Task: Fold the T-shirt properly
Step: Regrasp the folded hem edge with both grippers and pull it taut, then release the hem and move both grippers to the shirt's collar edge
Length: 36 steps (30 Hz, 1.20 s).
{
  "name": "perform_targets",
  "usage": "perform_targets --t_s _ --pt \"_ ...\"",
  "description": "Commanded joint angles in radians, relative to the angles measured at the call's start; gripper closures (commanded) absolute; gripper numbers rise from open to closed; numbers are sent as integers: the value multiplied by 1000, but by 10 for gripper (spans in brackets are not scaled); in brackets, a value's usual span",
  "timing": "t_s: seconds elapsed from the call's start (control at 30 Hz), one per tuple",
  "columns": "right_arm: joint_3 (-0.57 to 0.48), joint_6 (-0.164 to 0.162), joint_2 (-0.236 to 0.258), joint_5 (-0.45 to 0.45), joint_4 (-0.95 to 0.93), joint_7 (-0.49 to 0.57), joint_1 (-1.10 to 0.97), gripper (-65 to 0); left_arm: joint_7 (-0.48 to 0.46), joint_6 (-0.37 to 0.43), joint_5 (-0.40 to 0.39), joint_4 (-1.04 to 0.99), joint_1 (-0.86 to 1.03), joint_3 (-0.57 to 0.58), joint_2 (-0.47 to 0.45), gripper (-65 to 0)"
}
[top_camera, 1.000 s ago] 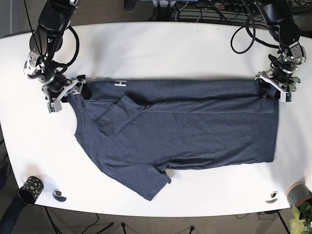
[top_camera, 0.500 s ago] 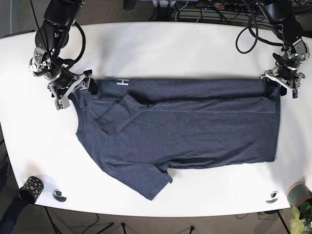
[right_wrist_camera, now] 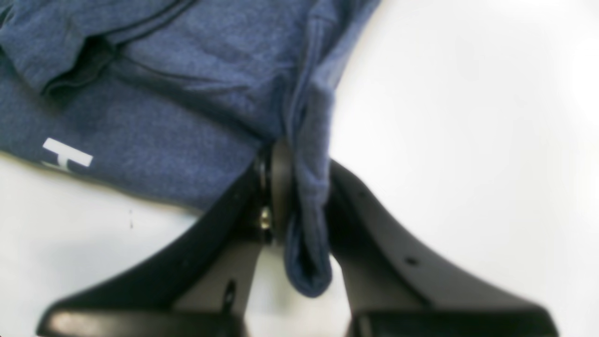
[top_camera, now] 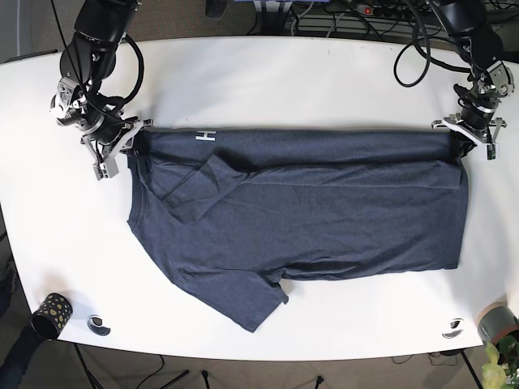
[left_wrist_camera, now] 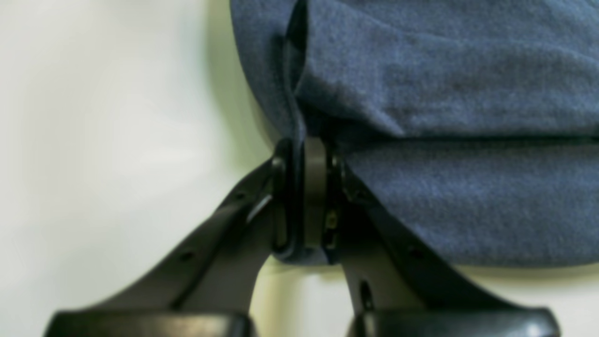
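Observation:
A dark blue T-shirt (top_camera: 300, 211) lies spread on the white table (top_camera: 268, 81), its far edge folded over, with a white mark (top_camera: 201, 136) near the collar. My right gripper (top_camera: 130, 144) is shut on the shirt's far left corner; the wrist view shows cloth (right_wrist_camera: 306, 187) pinched between its fingers (right_wrist_camera: 276, 187). My left gripper (top_camera: 464, 139) is shut on the far right corner, with cloth (left_wrist_camera: 421, 93) clamped in its fingers (left_wrist_camera: 314, 187). One sleeve (top_camera: 195, 190) lies folded across the chest, the other (top_camera: 243, 300) sticks out toward the front.
A dark patterned cup (top_camera: 50, 314) and a small round object (top_camera: 99, 325) sit at the front left. Another small round object (top_camera: 452, 328) and a grey pot with a plant (top_camera: 496, 324) sit at the front right. Cables (top_camera: 349, 16) run behind the table.
Both grippers have moved a little away from the camera. Both have closed on the corners.

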Motion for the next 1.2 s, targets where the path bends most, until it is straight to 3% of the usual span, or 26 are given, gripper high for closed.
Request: perform_targets --t_s 0.0,0.2,0.37,0.5,0.63,1.0,1.1,1.17 --pt "10 6 15 -2 50 0 -6 -41 45 -8 23 26 23 -2 -9 0" --pt "13 6 15 -2 182 -1 -94 -41 48 -64 26 136 89 -2 -5 0" --pt "13 6 14 5 278 -1 -196 -41 117 -65 21 201 132 -6 -5 0" --pt "47 6 11 9 352 -1 -296 -41 121 -65 20 262 205 -8 -6 0" --pt "91 6 -28 9 404 -1 -374 -41 121 -67 18 322 271 -9 -6 0" --pt "120 6 -37 11 447 -1 -483 -44 124 -103 24 382 373 -43 18 0" --pt "120 6 -37 11 446 -1 -482 -127 126 -103 26 376 375 -43 17 -18" --pt "122 6 -37 11 446 0 -477 -250 128 -103 26 376 375 -40 17 -103"
